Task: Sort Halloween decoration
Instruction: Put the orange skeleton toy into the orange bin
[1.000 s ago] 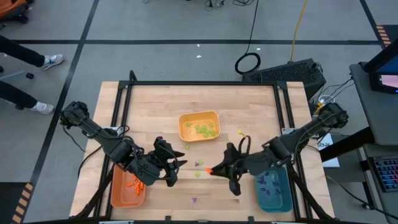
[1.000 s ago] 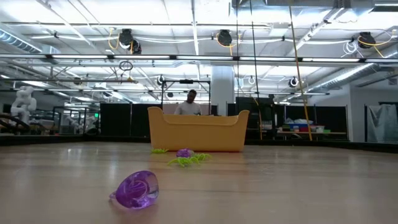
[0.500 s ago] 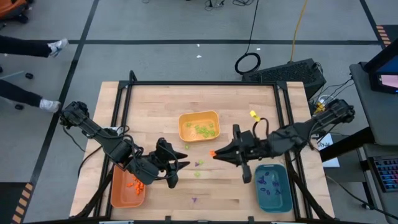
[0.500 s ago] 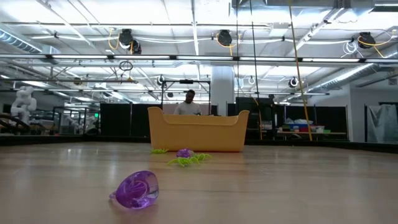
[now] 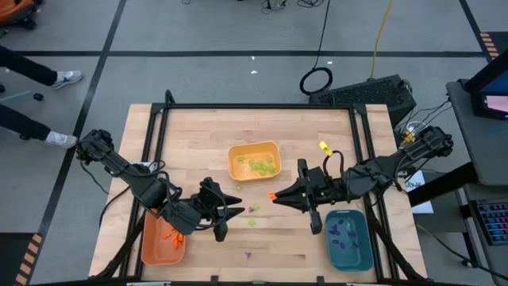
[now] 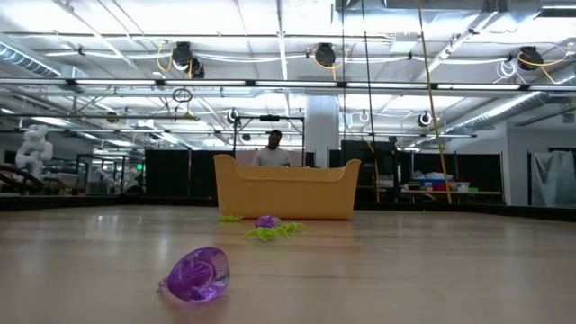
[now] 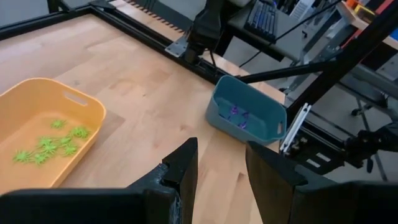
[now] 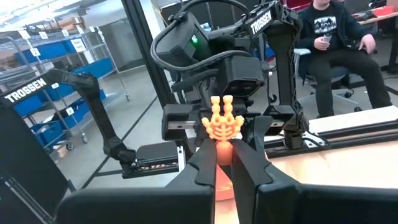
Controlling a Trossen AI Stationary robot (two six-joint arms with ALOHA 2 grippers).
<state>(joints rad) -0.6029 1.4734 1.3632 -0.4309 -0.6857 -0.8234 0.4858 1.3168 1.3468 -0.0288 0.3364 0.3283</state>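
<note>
Wooden worktop has the yellow tray mid-board, with the left gripper just below-left of it, fingers narrowly apart and empty, while the right gripper, facing an arm lettered "TROSSEN", pinches an orange skeleton hand just below-right of the tray.

Open bare worktop across the whole far strip and down both far corners. Yellow tray blocking the centre. Narrow gap between left tool and right tool, dotted with small loose pieces. Near corners taken by orange tray on the left and teal tray on the right. Near middle mostly clear.
</note>
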